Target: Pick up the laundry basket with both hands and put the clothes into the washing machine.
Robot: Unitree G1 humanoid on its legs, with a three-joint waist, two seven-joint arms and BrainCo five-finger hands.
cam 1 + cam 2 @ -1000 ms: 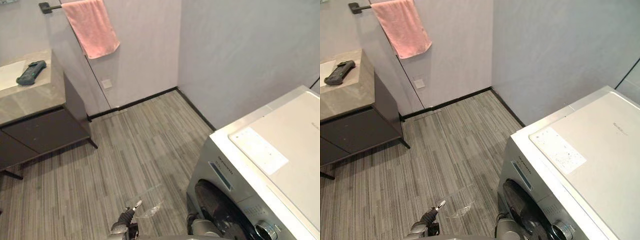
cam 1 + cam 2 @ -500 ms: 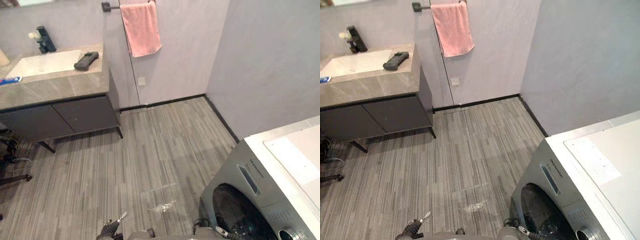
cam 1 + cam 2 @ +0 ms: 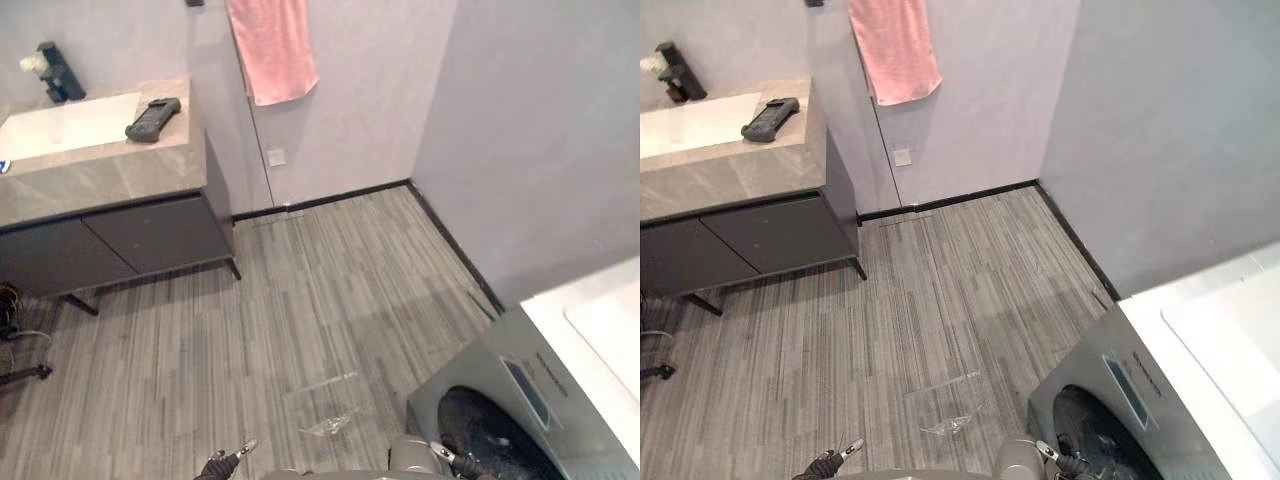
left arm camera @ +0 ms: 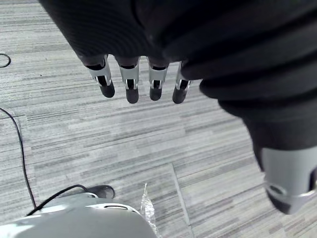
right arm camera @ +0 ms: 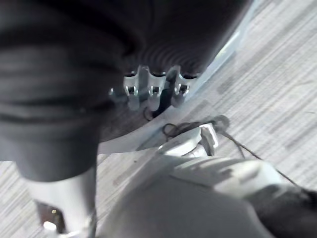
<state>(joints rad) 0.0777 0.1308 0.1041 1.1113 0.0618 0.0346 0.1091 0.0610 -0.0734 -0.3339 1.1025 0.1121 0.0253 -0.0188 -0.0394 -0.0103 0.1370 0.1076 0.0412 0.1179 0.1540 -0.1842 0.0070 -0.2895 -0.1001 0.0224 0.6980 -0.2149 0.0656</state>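
The striped grey floor (image 3: pixel 300 300) lies open through the middle of the room, from 6 o'clock up to the black skirting (image 3: pixel 320 200) at 12, where the two pale walls meet in a corner at about 1 o'clock. Lying on it is a scrap of clear plastic (image 3: pixel 325 425) near 6 o'clock.

At 10 o'clock a dark-fronted cabinet (image 3: pixel 100 180) stands against the back wall on thin legs. A white sink (image 3: pixel 60 125) is set in its stone top, with a black tap (image 3: pixel 55 72) behind it and a dark handheld device (image 3: pixel 152 118) beside it. A pink towel (image 3: pixel 272 45) hangs on the wall at 12 o'clock, with a socket (image 3: pixel 276 157) below it.

The washing machine (image 3: pixel 485 385) closes off the room at 4 o'clock. Its grey front is turned toward the open floor, its round dark door (image 3: pixel 480 440) sits low down, and its top is white.

The left hand (image 4: pixel 130 82) hangs over bare floor with its fingers straight and loose, holding nothing. The right hand (image 5: pixel 153 89) hangs the same way, relaxed and empty. It is the nearer of the two to the machine, which stands on that side.
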